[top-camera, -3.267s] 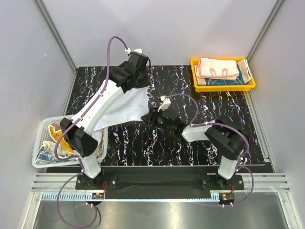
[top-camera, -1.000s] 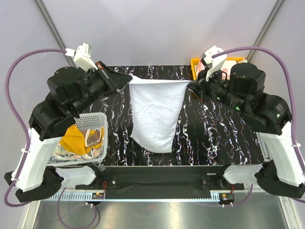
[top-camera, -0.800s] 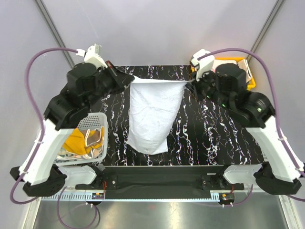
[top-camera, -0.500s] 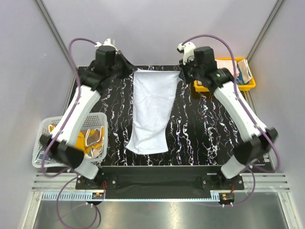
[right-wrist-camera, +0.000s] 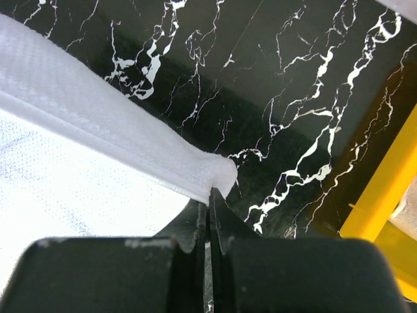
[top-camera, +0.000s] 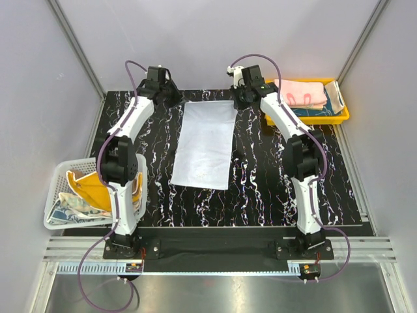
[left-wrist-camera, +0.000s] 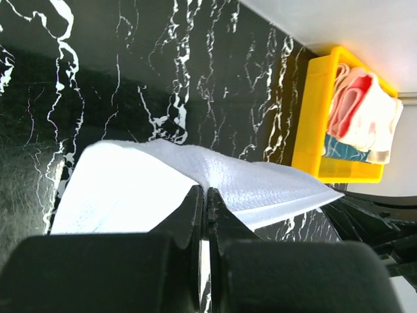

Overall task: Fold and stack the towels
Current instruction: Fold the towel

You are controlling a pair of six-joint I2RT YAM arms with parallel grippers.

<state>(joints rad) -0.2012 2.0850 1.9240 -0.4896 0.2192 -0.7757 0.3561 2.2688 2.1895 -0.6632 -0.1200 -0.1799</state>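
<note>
The black marbled bench (top-camera: 273, 189) is carrying everything here. The white towel (top-camera: 207, 140) is open down its middle, with only its near part lying on the bench. The towel's far edge is held up by both grippers close to the far edge of the bench and its near edge is reaching towards the near edge.

The white mesh basket (top-camera: 52, 222) is hanging off the left edge near the near-left corner, and an orange-yellow towel (top-camera: 91, 189) is bunching inside it with other cloths. The yellow tray (top-camera: 306, 120) is sitting at the far-right corner, and a folded pink towel (top-camera: 300, 92) is topping the stack in it.

The left gripper (top-camera: 177, 101) is pinching the towel's far-left corner. In the left wrist view its fingers are pressing together with the cloth (left-wrist-camera: 130, 189) clamped between them. The right gripper (top-camera: 240, 101) is doing the same at the far-right corner, with the hem (right-wrist-camera: 78, 163) nipped between its closed fingers.

The cloth is looking thin, light and limp. It is likely to sag and drag on the bench rather than hold any shape, and a loose pinch may let it slip. The two far corners are looking like the sensible places to hold. Carrying both evenly towards the near edge should be giving a clean half fold.
</note>
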